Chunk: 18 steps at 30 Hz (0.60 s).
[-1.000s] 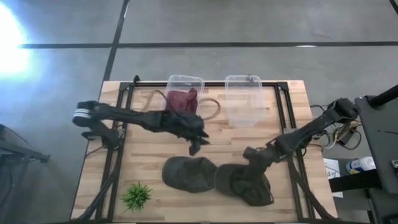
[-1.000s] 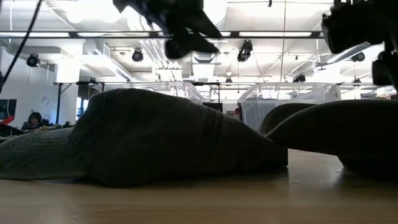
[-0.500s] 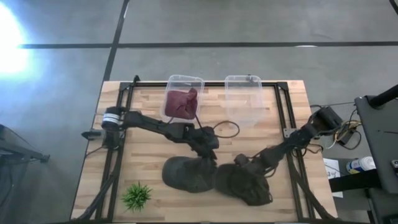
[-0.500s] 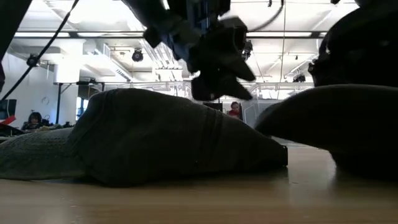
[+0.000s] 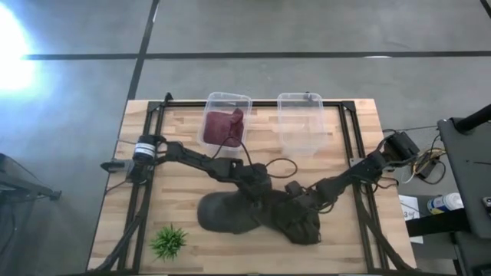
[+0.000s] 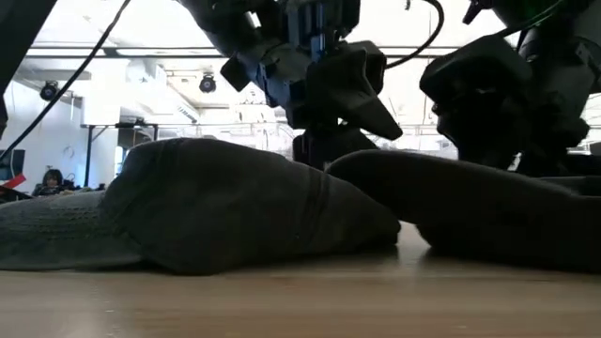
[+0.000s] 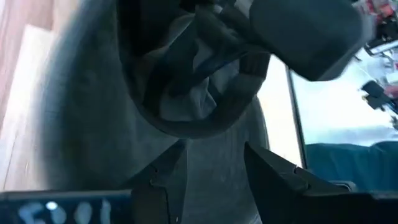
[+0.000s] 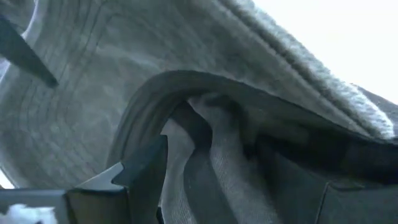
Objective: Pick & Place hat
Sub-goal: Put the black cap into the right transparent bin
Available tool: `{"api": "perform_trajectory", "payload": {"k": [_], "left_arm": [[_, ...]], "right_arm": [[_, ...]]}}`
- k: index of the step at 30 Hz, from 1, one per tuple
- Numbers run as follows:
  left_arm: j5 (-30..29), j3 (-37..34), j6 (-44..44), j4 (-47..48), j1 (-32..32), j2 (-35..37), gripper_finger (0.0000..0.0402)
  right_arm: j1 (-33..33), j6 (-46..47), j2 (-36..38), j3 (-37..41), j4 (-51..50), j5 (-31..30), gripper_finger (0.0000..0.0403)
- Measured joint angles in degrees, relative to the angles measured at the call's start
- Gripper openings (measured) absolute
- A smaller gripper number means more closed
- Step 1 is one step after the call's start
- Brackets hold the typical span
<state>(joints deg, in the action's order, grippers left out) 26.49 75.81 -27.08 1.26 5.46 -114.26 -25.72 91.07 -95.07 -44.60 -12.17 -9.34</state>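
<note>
Working both arms at the two dark hats in the middle of the worktop (image 5: 360,123), I have my left jaws (image 5: 257,186) set down on the seam where the left hat (image 5: 226,215) meets the right hat (image 5: 295,222), which overlaps its edge. From my left wrist, my two fingers (image 7: 273,171) stand apart with grey cloth between and beneath them, so those jaws are open, straddling fabric and not yet pinching it. My right jaws (image 5: 303,202) come in from the opposite side, just beside the left ones, low over the right hat's crown; the wrist view there shows the inside of the crown lying in the gap, with the fingers (image 8: 140,165) spread wide. I judge the pair is placed so close because the hats overlap and need separating before either lifts cleanly, though the low view is too crowded to confirm which hat each arm is meant for. Well beyond my jaws sit two clear bins, one (image 5: 225,119) already holding a maroon hat (image 5: 222,124), the other (image 5: 301,123) bare, likely the destination.
</note>
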Motion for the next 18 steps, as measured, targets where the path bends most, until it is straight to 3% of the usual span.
{"api": "perform_trajectory", "payload": {"k": [6,9,11,15,18], "left_arm": [[-2.2,0.0,2.0,0.2,-0.2,1.1,0.0132],[-3.9,0.0,3.9,6.2,-0.3,1.8,0.0105],[-8.8,0.0,5.6,11.1,-0.4,2.9,0.0090],[-26.0,-0.1,8.8,17.3,-0.3,6.5,0.0080],[-30.8,-0.1,11.7,17.7,-0.3,8.1,0.0095]], "right_arm": [[0.3,-0.2,0.0,0.0,0.6,-1.4,0.0247],[0.3,-0.6,0.0,0.1,0.6,-1.4,0.0247],[0.2,-0.6,0.0,0.1,0.5,-1.4,0.0247],[0.1,-0.8,0.0,0.1,0.5,-1.5,0.0247],[0.1,-1.1,0.0,0.2,0.5,-1.5,0.0247]]}}
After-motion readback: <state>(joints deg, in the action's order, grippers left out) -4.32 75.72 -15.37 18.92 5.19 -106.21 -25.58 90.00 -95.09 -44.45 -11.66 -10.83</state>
